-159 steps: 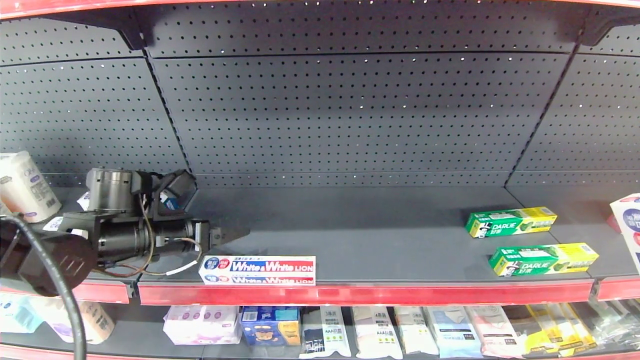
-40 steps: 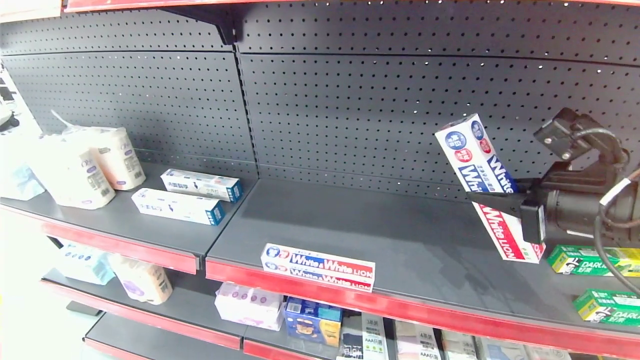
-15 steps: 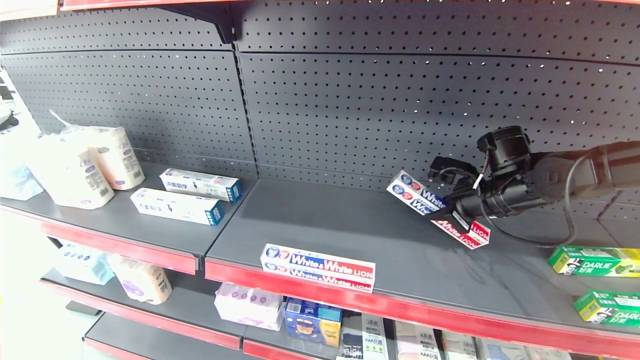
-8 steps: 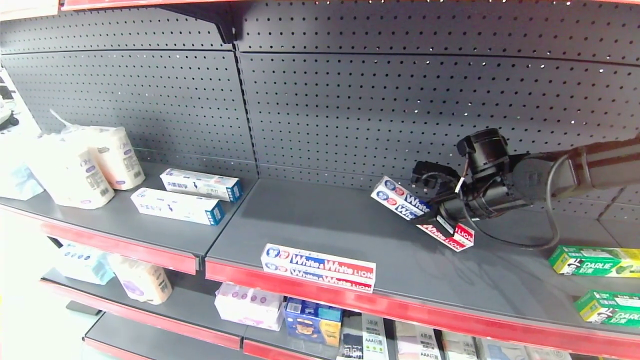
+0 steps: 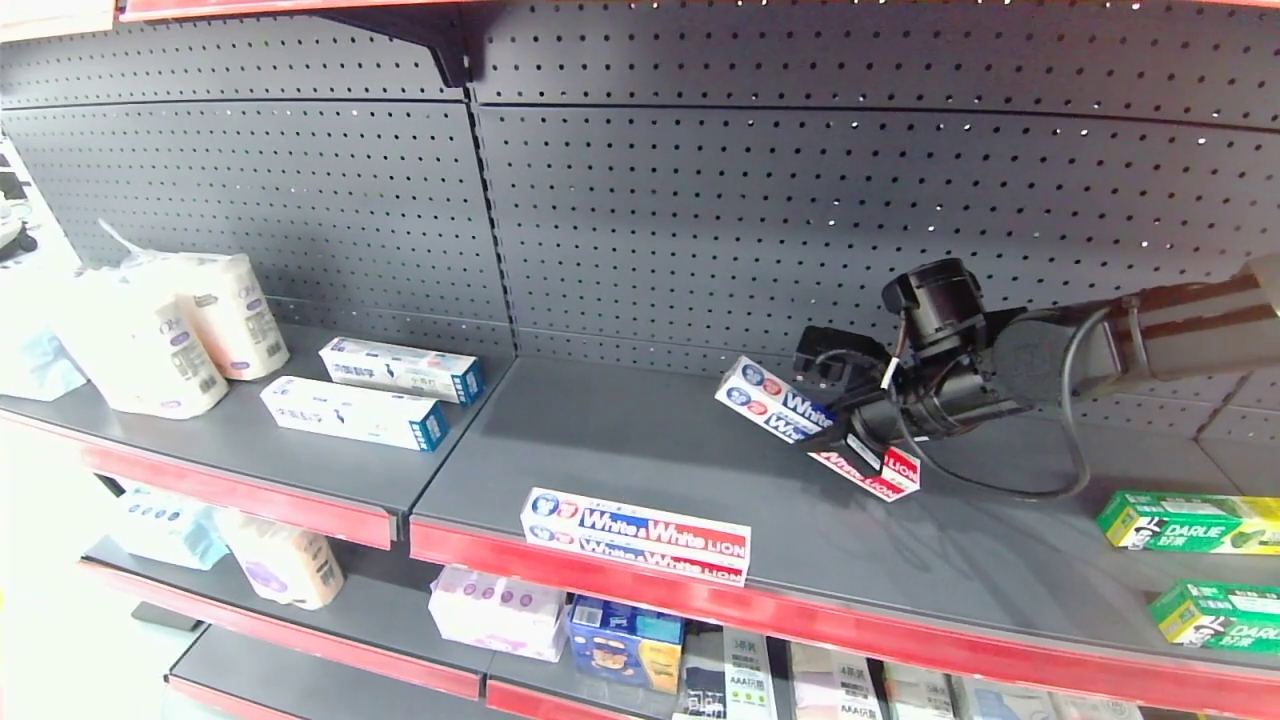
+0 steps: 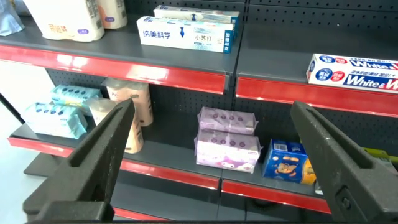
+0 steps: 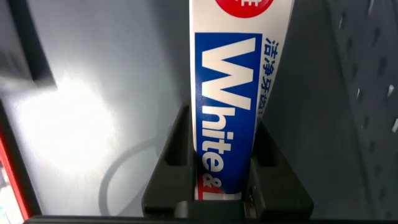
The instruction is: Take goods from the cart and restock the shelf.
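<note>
My right gripper (image 5: 838, 432) is shut on a red, white and blue toothpaste box (image 5: 770, 400) over the middle of the grey shelf board (image 5: 620, 440). The box is tilted, its red end low near the board and its blue end raised toward the pegboard. In the right wrist view the box (image 7: 239, 81) sits clamped between the two black fingers (image 7: 177, 146). A matching toothpaste box (image 5: 635, 535) lies flat along the shelf's front edge, also seen as a box (image 6: 354, 68) in the left wrist view. My left gripper (image 6: 211, 162) hangs open with nothing in it, facing the lower shelves.
Two green toothpaste boxes (image 5: 1185, 520) lie at the right end. Two blue and white boxes (image 5: 355, 412) and paper roll packs (image 5: 170, 330) fill the left bay. Tissue packs (image 6: 227, 140) and other goods stand on the lower shelves. Bare board lies between the held box and the front box.
The right arm has carried the box leftward and down, from a steep tilt to a flatter one low over the board. The head view shifted after the oldest frame.
</note>
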